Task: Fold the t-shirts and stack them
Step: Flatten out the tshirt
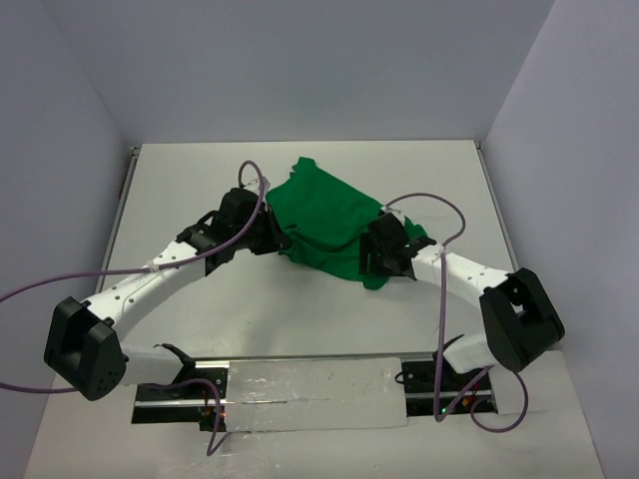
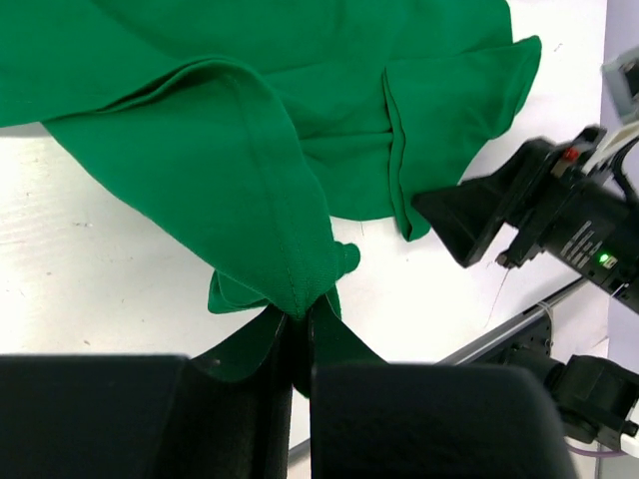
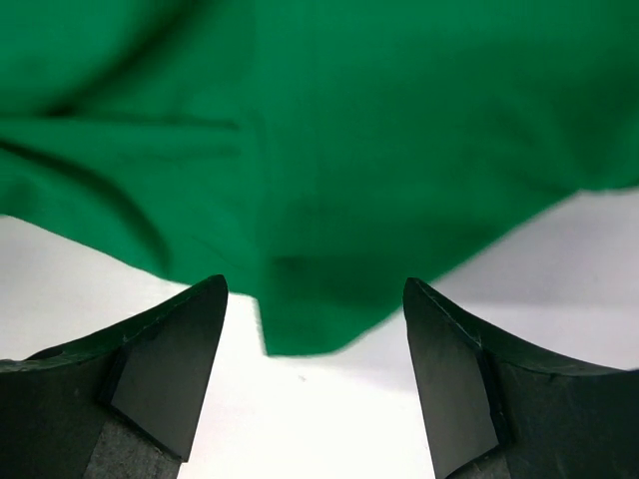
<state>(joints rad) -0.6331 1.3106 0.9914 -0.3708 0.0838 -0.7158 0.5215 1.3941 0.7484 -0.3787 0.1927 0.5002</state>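
Left gripper [image 2: 300,327] pinches t-shirt [image 1: 321,212]; right gripper [image 3: 315,299] spread wide over hem

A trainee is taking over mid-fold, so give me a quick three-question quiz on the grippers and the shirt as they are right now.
1. True or false: the left gripper is shut on a fold of the t-shirt.
2. Multiple choice: the right gripper is A) open, with cloth just ahead of its fingers; B) clamped on a sleeve; C) out of view.
3. Short answer: how many garments are in view?

Key: 1 true; 2 A; 3 one.
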